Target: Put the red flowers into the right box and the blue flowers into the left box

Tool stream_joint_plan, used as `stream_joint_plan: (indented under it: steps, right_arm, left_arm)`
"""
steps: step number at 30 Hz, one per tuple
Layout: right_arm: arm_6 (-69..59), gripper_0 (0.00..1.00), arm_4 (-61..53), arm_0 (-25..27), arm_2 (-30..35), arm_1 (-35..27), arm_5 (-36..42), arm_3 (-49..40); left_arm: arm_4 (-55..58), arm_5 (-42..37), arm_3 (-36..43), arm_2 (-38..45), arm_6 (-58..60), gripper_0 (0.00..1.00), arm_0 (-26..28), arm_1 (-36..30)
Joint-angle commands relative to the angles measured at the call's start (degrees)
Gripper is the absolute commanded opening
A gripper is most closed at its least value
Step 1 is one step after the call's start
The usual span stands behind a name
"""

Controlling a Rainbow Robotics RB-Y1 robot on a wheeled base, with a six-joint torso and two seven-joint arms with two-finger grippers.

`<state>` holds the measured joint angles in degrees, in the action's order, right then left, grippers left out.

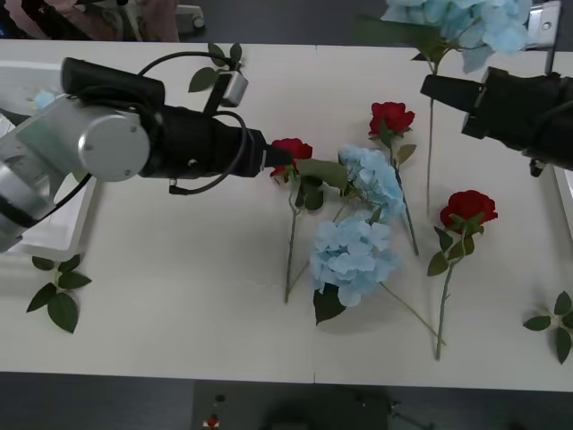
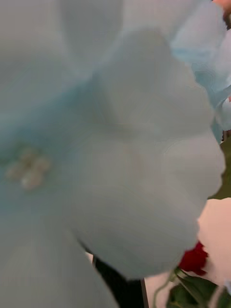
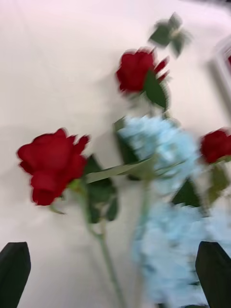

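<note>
Prob. lab: bare white table (image 1: 179,331), robot rig.

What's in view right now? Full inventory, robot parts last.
Roses: 3, deep red, lying mid-table and toward the right.
Hydrangeas: 4, pale blue; two lie mid-table among the roses, one is in the left box, one is up at the far right, above the right arm.
Leaf sprigs: 3, green; near left, near right, far centre.
Left box: 1, white, left table edge, partly behind the left arm.
Table: 1, cream.
Left gripper: jaws open, over the leftmost rose.
Right gripper: black, far right.
</note>
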<state>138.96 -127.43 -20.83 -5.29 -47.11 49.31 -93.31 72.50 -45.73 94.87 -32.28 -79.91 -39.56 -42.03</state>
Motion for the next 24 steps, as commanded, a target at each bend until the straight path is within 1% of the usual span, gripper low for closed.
stream_joint_plan:
  steps: [1,5,8,10,14,19,22,24]
  right_arm:
    - [0.26,0.00,2.10,-2.20,0.63,4.04,0.08,-1.79]
    - [0.26,0.00,2.19,-2.64,0.10,5.45,0.43,-1.79]
    - [0.08,0.00,2.19,-3.52,-0.34,6.41,0.43,-1.79]
    - [-0.18,0.00,2.19,-4.13,-0.69,6.85,-0.10,-1.79]
    - [-0.80,0.00,3.86,-5.19,-0.86,8.17,-0.89,-1.70]
    - [-1.68,0.00,6.67,-6.24,-0.86,9.93,-2.12,-1.70]
    - [-2.20,0.00,6.94,-6.59,-1.04,10.37,-2.56,-1.79]
    - [-2.38,0.00,6.94,-6.59,-1.13,10.37,-2.56,-1.79]
  left_arm:
    - [7.75,0.64,1.81,5.21,-10.79,1.00,1.94,4.24]
    - [9.33,2.04,1.55,6.36,-16.42,1.00,1.85,10.04]
    - [8.27,3.45,1.46,6.27,-17.21,1.00,1.68,12.68]
    - [5.72,3.80,1.19,5.04,-17.39,1.00,0.18,14.61]
    - [3.44,4.59,0.05,3.02,-17.12,1.00,-2.01,16.63]
    - [3.44,4.77,-1.79,1.43,-17.12,1.00,-4.04,18.39]
    - [3.62,7.05,-2.14,-0.59,-16.77,1.00,-4.91,18.65]
    - [3.62,9.08,-2.23,-1.99,-16.51,0.94,-5.09,18.65]
